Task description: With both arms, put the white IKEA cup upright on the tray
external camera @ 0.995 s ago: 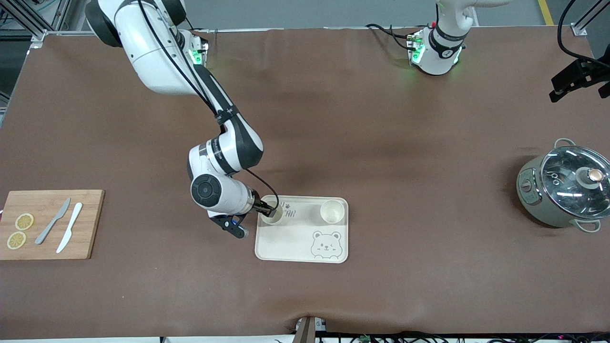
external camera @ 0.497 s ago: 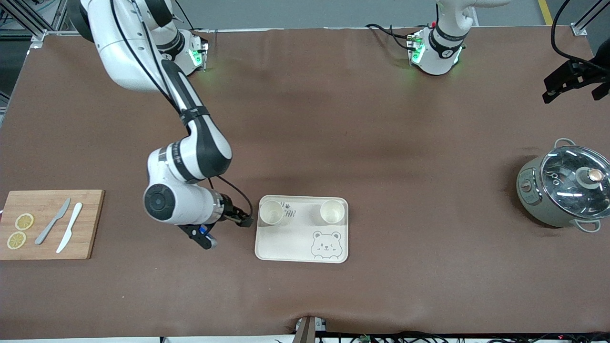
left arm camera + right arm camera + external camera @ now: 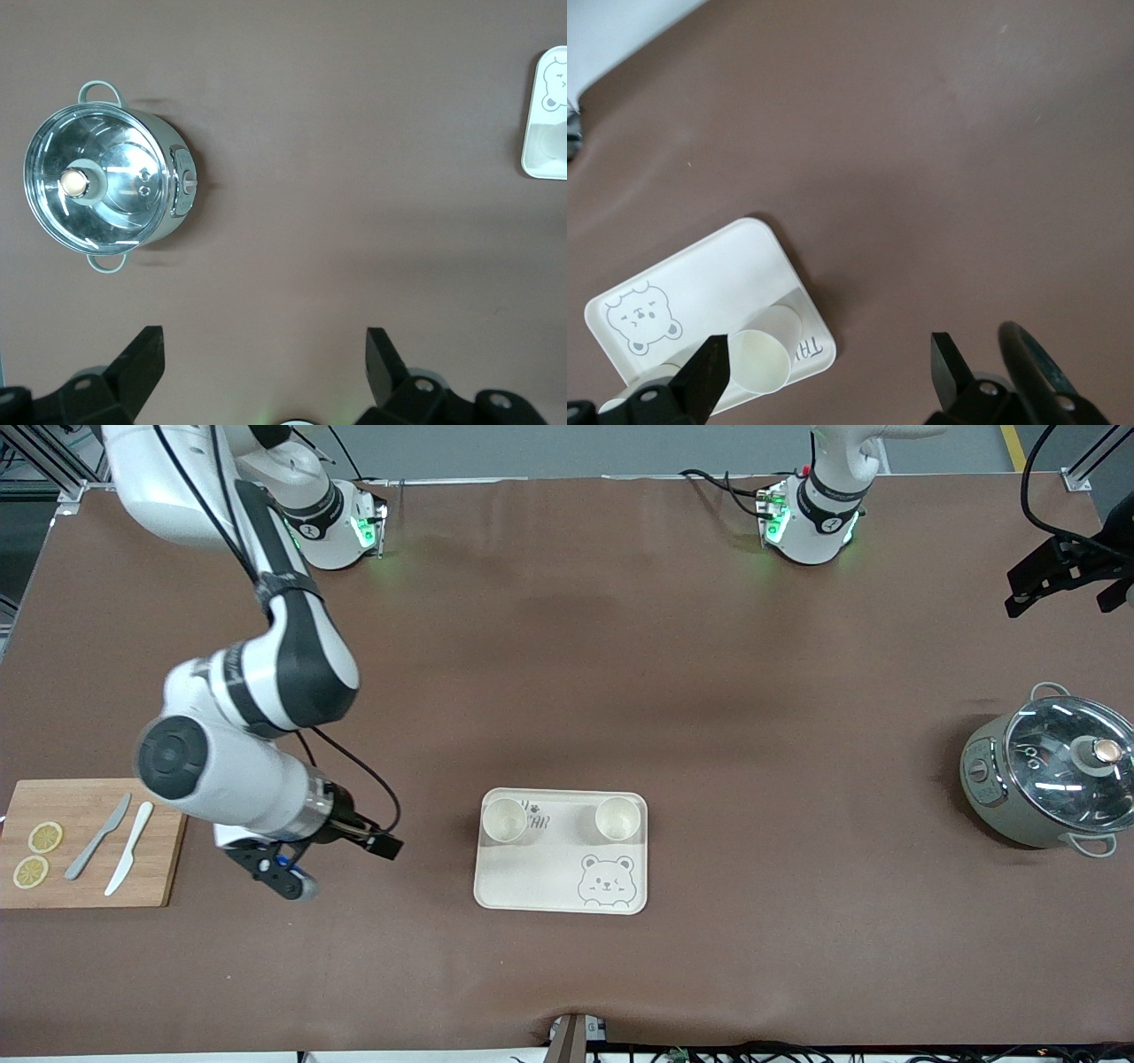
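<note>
Cream-white bear-print rectangular tray (image 3: pixel 562 868) already carries two upright white cups (image 3: pixel 505 819) (image 3: pixel 617 818), so placing looks done; right gripper (image 3: pixel 383 845) open beside tray, left gripper (image 3: pixel 1063 576) open above pot-end table.

Two white jointed arms with black fittings.
Right arm (image 3: pixel 257 682): glossy white shells, black joint bands, black cable alongside; left arm (image 3: pixel 819 505): green-lit base, black band.
</note>
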`<action>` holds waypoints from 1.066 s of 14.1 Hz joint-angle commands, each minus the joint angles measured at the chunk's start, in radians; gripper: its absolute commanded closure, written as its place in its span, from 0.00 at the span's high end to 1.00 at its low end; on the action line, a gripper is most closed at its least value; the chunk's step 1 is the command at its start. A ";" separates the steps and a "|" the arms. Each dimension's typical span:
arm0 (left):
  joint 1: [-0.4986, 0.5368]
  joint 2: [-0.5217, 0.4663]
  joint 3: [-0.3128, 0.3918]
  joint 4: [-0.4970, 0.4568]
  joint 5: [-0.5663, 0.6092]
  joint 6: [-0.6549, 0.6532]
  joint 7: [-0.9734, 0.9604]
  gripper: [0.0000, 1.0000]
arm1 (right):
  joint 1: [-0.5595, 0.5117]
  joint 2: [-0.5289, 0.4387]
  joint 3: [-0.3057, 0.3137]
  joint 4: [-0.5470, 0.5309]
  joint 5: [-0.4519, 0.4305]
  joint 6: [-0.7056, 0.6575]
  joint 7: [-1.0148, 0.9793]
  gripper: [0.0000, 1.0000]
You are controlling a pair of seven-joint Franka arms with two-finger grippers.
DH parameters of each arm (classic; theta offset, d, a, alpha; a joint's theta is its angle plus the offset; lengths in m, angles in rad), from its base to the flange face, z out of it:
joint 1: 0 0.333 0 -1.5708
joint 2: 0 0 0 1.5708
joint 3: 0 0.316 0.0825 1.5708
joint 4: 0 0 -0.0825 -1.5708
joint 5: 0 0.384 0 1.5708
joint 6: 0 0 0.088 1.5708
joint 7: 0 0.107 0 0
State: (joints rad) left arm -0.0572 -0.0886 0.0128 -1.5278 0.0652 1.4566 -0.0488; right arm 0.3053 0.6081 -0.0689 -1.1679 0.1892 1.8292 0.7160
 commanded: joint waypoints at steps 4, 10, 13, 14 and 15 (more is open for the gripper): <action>0.010 -0.016 0.009 0.008 -0.005 0.001 0.027 1.00 | -0.151 -0.200 0.011 -0.142 -0.011 -0.091 -0.274 1.00; 0.027 -0.011 0.007 0.054 -0.004 -0.009 0.027 1.00 | -0.294 -0.402 0.009 -0.269 -0.083 -0.151 -0.627 1.00; 0.027 -0.005 0.007 0.054 -0.011 -0.009 0.027 1.00 | -0.319 -0.479 0.011 -0.324 -0.103 -0.189 -0.702 1.00; 0.027 -0.003 0.007 0.054 -0.011 -0.009 0.027 1.00 | -0.321 -0.511 0.011 -0.375 -0.114 -0.182 -0.730 1.00; 0.028 -0.003 0.007 0.054 -0.013 -0.009 0.027 1.00 | -0.325 -0.527 0.011 -0.409 -0.128 -0.154 -0.760 1.00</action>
State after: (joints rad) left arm -0.0380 -0.0923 0.0205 -1.4831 0.0652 1.4558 -0.0476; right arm -0.0032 0.1528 -0.0766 -1.4601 0.0939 1.6327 0.0083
